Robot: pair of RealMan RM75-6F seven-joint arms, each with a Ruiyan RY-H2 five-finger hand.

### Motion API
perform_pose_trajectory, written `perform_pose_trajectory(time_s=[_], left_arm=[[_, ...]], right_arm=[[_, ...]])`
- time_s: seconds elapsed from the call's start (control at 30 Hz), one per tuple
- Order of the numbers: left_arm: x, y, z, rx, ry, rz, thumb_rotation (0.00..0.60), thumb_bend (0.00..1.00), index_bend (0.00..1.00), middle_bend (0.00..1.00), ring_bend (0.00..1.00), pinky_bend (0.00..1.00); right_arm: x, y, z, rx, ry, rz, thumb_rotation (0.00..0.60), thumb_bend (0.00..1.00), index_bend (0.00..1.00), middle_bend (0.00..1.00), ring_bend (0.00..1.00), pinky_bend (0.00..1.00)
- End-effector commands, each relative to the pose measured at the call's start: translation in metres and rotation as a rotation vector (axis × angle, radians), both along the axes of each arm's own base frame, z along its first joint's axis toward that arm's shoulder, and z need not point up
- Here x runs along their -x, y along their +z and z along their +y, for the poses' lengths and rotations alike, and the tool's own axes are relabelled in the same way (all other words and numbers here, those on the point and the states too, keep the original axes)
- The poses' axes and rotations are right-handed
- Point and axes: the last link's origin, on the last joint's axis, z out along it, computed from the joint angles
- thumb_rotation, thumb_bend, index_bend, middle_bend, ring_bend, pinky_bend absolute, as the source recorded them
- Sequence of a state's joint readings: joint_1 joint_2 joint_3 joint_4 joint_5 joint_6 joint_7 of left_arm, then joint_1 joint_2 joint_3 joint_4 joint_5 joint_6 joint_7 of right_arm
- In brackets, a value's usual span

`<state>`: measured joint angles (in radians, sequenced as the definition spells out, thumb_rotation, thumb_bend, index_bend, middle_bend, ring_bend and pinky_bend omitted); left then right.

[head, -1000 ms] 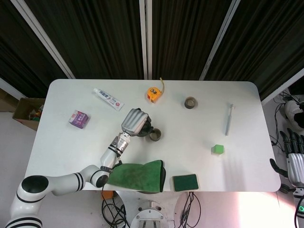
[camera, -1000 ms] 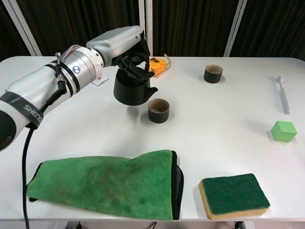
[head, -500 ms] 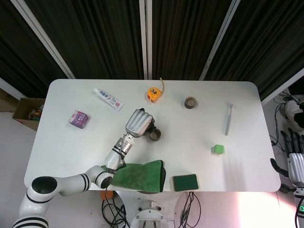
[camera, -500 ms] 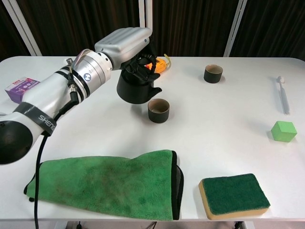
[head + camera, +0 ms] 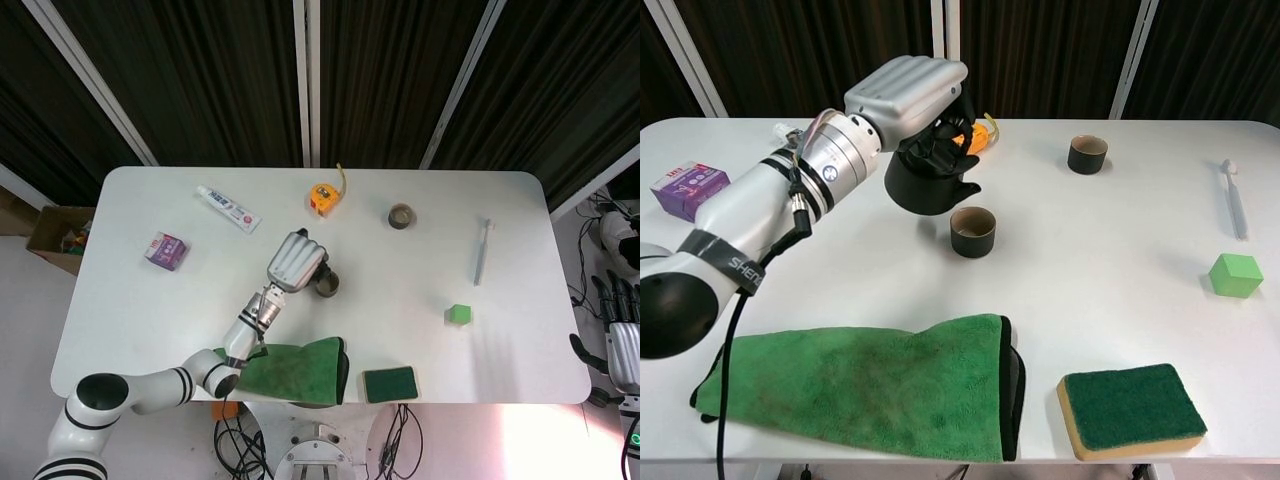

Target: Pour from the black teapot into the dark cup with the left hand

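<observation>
My left hand [image 5: 908, 92] grips the black teapot [image 5: 925, 183] from above and holds it just off the table, tipped to the right. The teapot's spout points at the dark cup [image 5: 972, 231], which stands upright right beside it. From the head view the left hand [image 5: 295, 262] covers most of the teapot, with the dark cup [image 5: 326, 287] at its lower right. No stream of liquid shows. My right hand [image 5: 624, 345] hangs off the table's right side, fingers straight and holding nothing.
A second dark cup [image 5: 1087, 153] stands at the back right. An orange tape measure [image 5: 321, 196] lies behind the teapot. A green towel [image 5: 860, 385] and green sponge [image 5: 1130, 408] lie along the front edge. A green cube [image 5: 1236, 275], toothbrush [image 5: 1234, 210] and purple box [image 5: 688, 188] sit further out.
My left hand has carried the teapot a little to the right, closer to the dark cup, and tipped it further. The right hand has not moved.
</observation>
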<state>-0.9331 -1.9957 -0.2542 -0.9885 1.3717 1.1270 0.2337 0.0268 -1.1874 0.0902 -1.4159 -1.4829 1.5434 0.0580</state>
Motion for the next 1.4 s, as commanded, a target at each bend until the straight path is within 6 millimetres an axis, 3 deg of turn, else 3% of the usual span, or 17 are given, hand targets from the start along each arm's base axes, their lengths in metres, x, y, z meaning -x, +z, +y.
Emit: perform_pose_trajectory(time_s=[0.03, 1.4], left_arm=[[-0.0004, -0.0011, -0.001, -0.003, -0.004, -0.001, 0.6, 0.33, 1.0, 1.0, 1.0, 0.54], [-0.0028, -0.006, -0.0063, -0.105, -0.12, 0.077, 0.6, 0.33, 1.0, 1.0, 1.0, 0.54]], right_arm=[[-0.0001, 0.0, -0.0001, 0.001, 0.0, 0.0, 0.6, 0.21, 0.0, 0.0, 0.0, 0.0], [-0.0006, -0.0009, -0.0003, -0.001, 0.001, 0.001, 0.6, 0.21, 0.0, 0.0, 0.0, 0.0]])
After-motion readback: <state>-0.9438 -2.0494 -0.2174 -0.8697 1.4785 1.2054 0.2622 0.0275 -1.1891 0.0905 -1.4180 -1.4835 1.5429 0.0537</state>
